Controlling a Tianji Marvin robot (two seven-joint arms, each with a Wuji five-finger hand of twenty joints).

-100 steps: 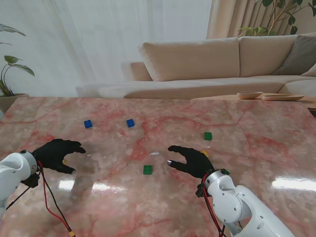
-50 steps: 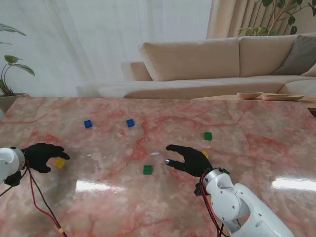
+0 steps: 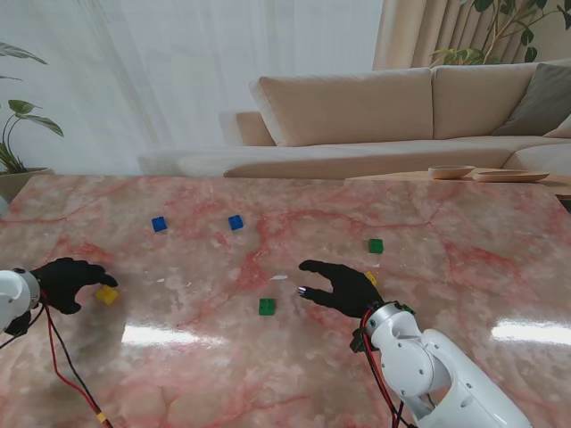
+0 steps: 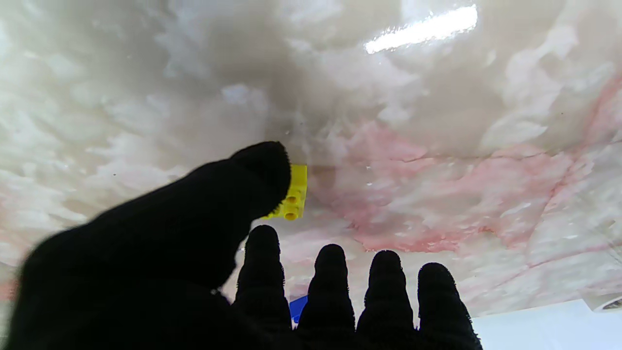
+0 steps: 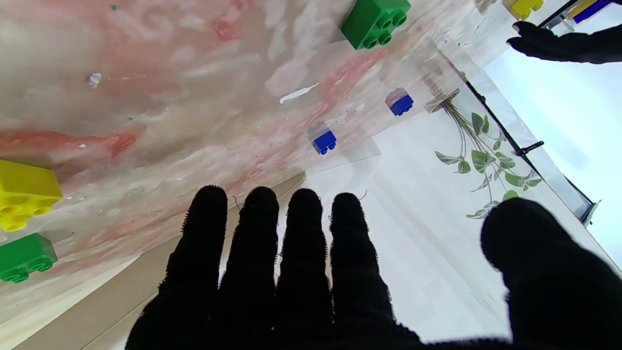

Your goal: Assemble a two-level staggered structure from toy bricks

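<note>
Both hands low over the marble counter (image 3: 464, 267), bricks scattered and none stacked

The left hand (image 3: 64, 282) sits at the far left, fingers spread and holding nothing, its thumb tip short of a yellow brick (image 3: 107, 295). The right hand (image 3: 343, 288) hovers with fingers apart and holding nothing, a green brick (image 3: 267, 307) near its fingertips, a second yellow brick (image 5: 24, 194) beside it. Farther from me lie two blue bricks (image 3: 159, 224) (image 3: 235, 222) and another green brick (image 3: 376, 245)

Left hand (image 3: 64, 282) near yellow brick (image 3: 107, 295); right hand (image 3: 343, 289) spread.
</note>
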